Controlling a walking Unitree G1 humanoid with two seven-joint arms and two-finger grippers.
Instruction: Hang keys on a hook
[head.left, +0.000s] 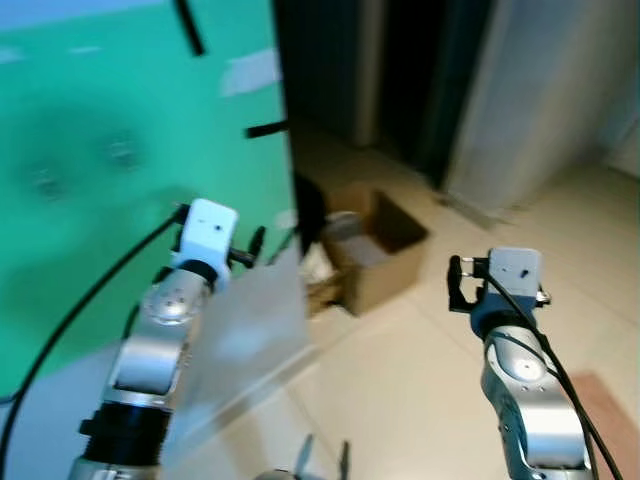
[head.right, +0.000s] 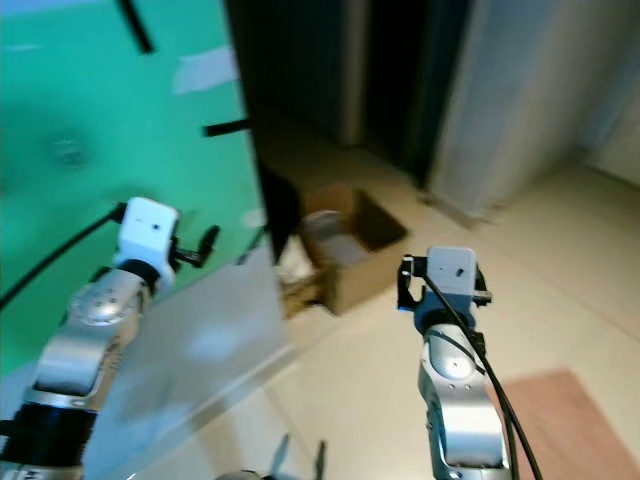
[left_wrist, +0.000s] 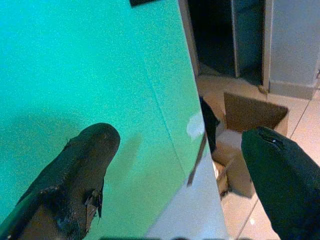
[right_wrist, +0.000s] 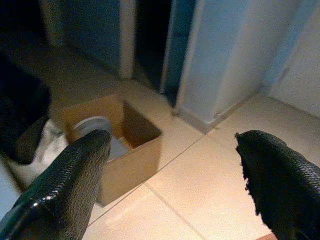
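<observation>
Jaws spread wide and empty on both the left gripper (left_wrist: 175, 175) and right gripper (right_wrist: 170, 180), raised above the tiled floor (head.left: 420, 380). Beyond stand a green board (head.left: 120, 120) and an open cardboard box (head.left: 375, 250). Where the keys are, I cannot tell.

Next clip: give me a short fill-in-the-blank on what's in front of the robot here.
1. The big flat panel on the robot's left is coloured ____.
2. The open brown cardboard box sits on the tiled ____.
3. The fingers of the left pincer and the right pincer are spread ____.

Missing words: green; floor; open
</observation>
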